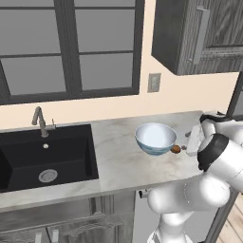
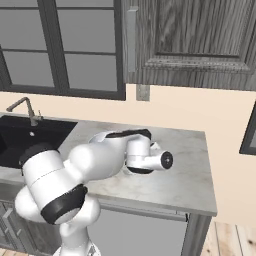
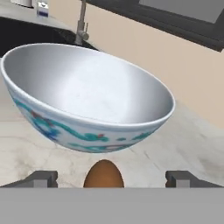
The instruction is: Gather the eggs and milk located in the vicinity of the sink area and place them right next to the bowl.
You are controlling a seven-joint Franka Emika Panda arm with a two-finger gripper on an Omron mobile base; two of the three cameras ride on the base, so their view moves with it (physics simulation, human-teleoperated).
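On the marbled table, right of the sink (image 1: 45, 156): brown egg (image 3: 103, 174) set down against the bowl (image 3: 87, 94).

Smooth, matte brown oval, resting on the pale veined stone just beside the bowl's foot, toward the table's right end; seen from the left base camera as a small brown spot (image 1: 176, 149) at the bowl's right side (image 1: 155, 138). Bowl wide, round, glossy, pale grey-white within, outer wall white with teal and reddish painted scrolls. Jaws spread wide, the gripper (image 3: 111, 178) with dark squared fingertips (image 3: 41, 178) well apart either side of the egg, holding nothing. Sink black, rectangular, round metal drain, slim brushed-metal faucet (image 1: 40, 121) at its back edge. Far behind, near the faucet, a small white carton (image 3: 42, 8) with a blue mark, lettering too small to read.
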